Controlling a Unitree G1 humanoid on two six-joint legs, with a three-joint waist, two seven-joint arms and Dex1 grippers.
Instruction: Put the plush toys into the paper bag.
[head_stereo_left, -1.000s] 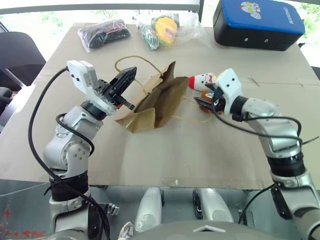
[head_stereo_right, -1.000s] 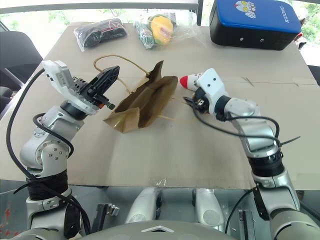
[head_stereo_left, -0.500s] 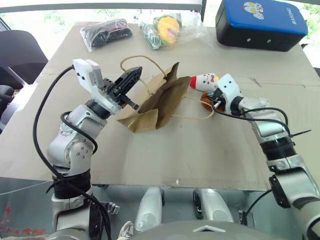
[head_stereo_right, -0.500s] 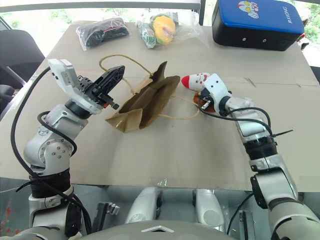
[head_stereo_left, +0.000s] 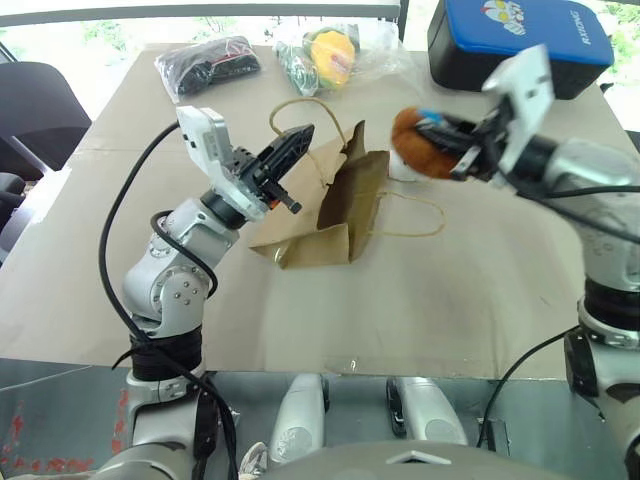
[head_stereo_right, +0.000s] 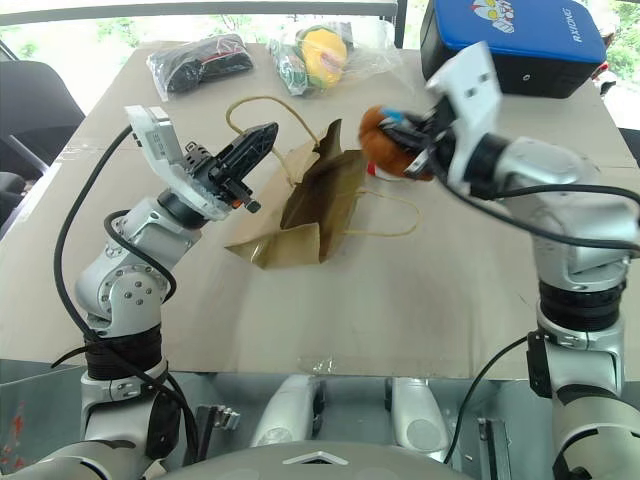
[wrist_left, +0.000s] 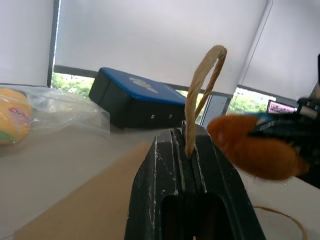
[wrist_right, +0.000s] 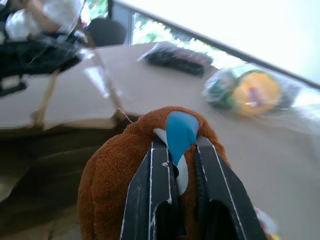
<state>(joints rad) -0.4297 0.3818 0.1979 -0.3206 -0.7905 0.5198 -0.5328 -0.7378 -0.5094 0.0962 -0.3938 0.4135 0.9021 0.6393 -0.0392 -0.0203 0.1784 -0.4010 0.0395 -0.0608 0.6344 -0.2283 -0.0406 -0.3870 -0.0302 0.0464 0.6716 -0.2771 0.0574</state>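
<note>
Cardboard (head_stereo_left: 420, 290) covers the table, and on it the brown paper bag (head_stereo_left: 335, 205) is lifted by one twine handle (wrist_left: 200, 95), clamped in the left gripper (head_stereo_left: 295, 140). The round brown plush toy (head_stereo_left: 420, 145) is pinched in the right gripper (head_stereo_left: 450, 135) above the bag's right side; the white plush toy (head_stereo_left: 402, 170) is mostly hidden behind it.

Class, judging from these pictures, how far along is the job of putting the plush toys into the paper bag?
Done: no toy lies in the brown kraft paper bag yet. In hand: the left gripper is shut on a twine handle, lifting the bag's mouth, while the right gripper holds the round brown plush toy raised beside it. Left: dropping it in, then the white plush toy on the table.
</note>
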